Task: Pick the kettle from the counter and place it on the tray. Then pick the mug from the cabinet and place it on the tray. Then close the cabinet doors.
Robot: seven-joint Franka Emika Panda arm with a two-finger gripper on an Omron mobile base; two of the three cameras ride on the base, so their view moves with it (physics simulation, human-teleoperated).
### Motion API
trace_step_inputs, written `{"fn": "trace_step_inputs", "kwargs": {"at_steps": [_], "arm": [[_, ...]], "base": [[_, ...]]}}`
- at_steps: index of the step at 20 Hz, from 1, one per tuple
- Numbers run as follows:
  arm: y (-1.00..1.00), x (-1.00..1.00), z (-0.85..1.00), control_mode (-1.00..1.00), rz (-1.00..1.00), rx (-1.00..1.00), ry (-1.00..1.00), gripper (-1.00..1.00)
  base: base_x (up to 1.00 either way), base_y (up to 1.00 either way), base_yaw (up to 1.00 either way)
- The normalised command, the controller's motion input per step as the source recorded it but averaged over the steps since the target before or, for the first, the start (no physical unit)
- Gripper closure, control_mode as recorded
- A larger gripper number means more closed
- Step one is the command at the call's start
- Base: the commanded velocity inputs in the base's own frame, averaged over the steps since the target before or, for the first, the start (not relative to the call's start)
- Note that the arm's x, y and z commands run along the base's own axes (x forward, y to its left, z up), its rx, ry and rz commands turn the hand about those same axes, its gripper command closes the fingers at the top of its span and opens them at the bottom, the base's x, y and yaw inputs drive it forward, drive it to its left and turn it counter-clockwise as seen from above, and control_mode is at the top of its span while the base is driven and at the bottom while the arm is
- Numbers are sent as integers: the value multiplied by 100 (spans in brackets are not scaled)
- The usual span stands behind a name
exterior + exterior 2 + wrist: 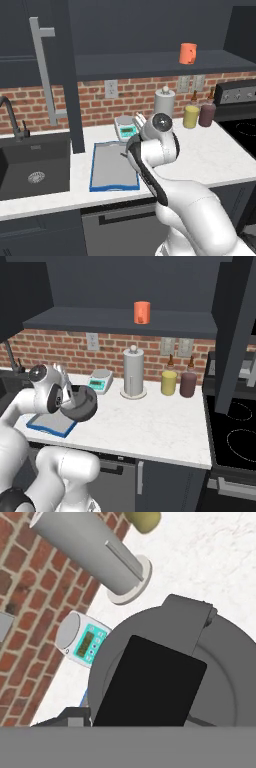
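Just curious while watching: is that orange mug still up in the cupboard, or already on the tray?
In the cupboard. The mug stands upright on the cabinet shelf; the tray on the counter has no mug.

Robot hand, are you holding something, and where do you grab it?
Yes: the gripper holds the squat dark grey kettle from above, lifted near the blue-rimmed grey tray. The part gripped is the handle over the lid.

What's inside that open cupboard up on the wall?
On the cabinet's dark shelf stands one small orange mug, alone on the stretch in view. The shelf's far ends are hidden behind the open cabinet doors, so anything there cannot be seen.
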Motion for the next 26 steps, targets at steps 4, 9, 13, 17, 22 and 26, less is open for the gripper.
{"fn": "trace_step_inputs", "kwargs": {"at_steps": [4, 9, 13, 17, 22, 26], "arm": [[21, 38, 10, -100, 4, 5, 8, 100], [35, 39, 0, -100, 1, 3, 3, 100], [37, 48, -2, -100, 1, 6, 3, 100], [33, 46, -17, -100, 1, 6, 18, 100], [27, 42, -20, -100, 1, 5, 19, 100], [16, 43, -11, -100, 0, 0, 4, 100]], "base": [[0, 0, 0], [0, 0, 0], [0, 0, 0], [0, 0, 0], [0, 0, 0], [0, 0, 0]]}}
